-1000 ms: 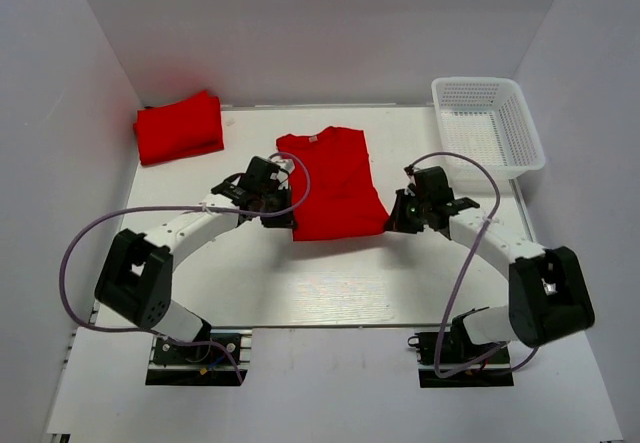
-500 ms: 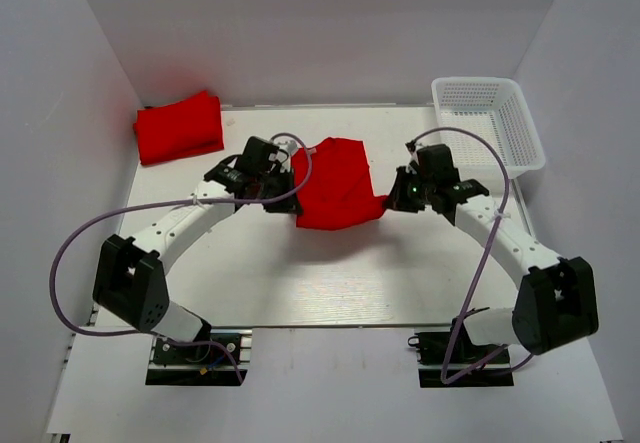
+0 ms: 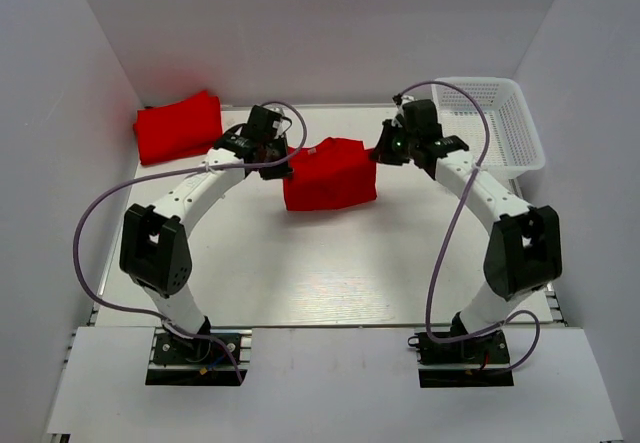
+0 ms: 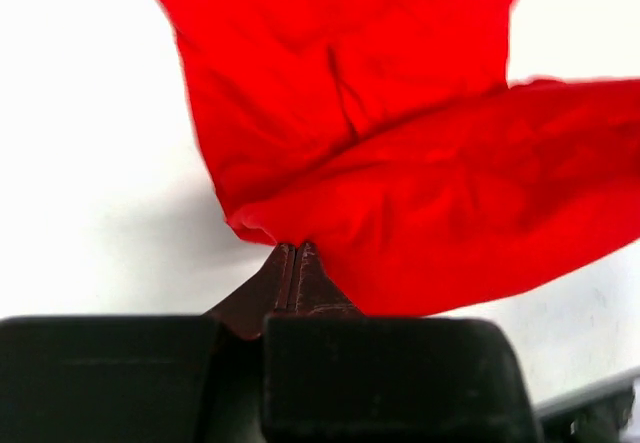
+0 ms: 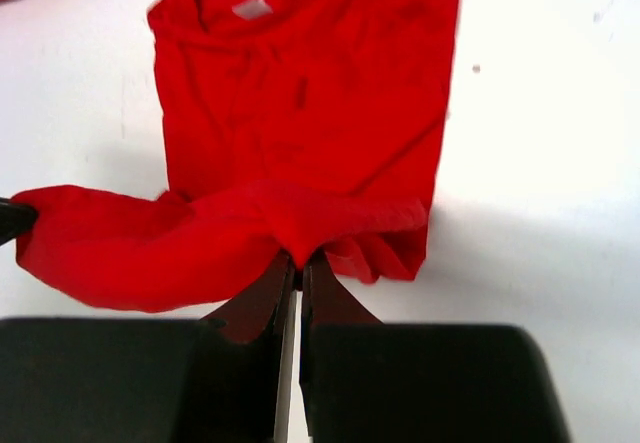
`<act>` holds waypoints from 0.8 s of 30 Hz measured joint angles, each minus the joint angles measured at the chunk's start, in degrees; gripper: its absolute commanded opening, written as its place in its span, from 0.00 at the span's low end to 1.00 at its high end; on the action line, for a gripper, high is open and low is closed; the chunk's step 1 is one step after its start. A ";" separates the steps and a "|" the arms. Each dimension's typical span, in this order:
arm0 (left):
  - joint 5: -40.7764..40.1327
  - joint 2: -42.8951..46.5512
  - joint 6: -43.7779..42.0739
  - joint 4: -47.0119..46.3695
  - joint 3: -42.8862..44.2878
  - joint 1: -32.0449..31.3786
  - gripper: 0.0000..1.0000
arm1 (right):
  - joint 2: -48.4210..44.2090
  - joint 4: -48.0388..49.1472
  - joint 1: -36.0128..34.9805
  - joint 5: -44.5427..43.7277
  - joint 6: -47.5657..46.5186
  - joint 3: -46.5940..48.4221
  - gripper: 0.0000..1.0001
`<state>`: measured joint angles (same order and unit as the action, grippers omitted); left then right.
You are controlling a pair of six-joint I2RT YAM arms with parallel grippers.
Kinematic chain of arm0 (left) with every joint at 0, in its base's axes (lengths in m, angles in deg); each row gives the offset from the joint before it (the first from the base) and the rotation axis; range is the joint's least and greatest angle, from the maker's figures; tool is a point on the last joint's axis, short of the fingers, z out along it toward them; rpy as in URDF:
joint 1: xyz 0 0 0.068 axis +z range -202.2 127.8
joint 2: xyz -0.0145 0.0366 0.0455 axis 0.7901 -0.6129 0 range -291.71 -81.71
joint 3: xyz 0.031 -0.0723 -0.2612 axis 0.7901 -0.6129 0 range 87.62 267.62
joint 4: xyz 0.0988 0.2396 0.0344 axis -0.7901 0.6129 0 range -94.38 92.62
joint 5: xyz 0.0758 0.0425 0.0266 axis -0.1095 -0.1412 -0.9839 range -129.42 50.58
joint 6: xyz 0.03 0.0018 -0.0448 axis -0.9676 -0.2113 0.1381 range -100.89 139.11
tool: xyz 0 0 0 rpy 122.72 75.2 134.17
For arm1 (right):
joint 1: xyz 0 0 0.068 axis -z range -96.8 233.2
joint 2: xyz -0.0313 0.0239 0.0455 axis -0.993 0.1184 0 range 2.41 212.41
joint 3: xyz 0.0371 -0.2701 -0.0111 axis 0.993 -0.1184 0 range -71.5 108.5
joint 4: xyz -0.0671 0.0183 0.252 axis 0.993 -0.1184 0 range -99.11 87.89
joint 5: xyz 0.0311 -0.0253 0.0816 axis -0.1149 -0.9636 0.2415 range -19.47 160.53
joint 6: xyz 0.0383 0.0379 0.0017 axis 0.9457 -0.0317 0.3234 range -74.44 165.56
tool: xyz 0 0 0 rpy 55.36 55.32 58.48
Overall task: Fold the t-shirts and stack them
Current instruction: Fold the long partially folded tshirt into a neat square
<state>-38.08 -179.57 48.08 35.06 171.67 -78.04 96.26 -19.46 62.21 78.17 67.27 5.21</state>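
A red t-shirt [image 3: 330, 175] lies mid-table, its near hem lifted and carried back over its upper half. My left gripper [image 3: 289, 159] is shut on the hem's left corner [image 4: 262, 225], the tips [image 4: 293, 249] pinched together on the cloth. At the right corner, my right gripper [image 3: 379, 153] is also shut on the hem, with cloth bunched at its tips [image 5: 298, 259]. The right wrist view shows the collar with its white label [image 5: 252, 8] flat on the table beyond the raised fold. A second, folded t-shirt [image 3: 180, 126] rests at the back left corner.
A white mesh basket [image 3: 495, 123] stands at the back right, close behind the right arm. White walls enclose the table on the left, back and right. Purple cables loop from both arms above the near half of the table.
Both grippers have lifted the shirt's near hem and carried it toward the back, so the shirt is doubling over itself. Both arms now reach farther back.
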 measured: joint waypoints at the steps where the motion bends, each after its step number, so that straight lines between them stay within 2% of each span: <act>1: -0.57 -0.66 0.15 -0.04 0.79 0.57 0.00 | 1.49 -0.15 0.04 -0.15 -0.22 1.90 0.00; 13: -1.79 -10.23 -0.72 -4.11 8.26 4.94 0.00 | 16.02 -1.29 1.01 -1.40 -2.75 16.81 0.00; 24: 0.83 -17.57 -1.97 -6.97 13.70 8.48 0.00 | 23.58 -2.16 1.73 0.48 -2.84 25.14 0.00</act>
<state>-37.24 -197.15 46.12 28.09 185.38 -69.56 119.84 -21.62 63.93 78.65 64.43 30.34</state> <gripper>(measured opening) 0.019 0.034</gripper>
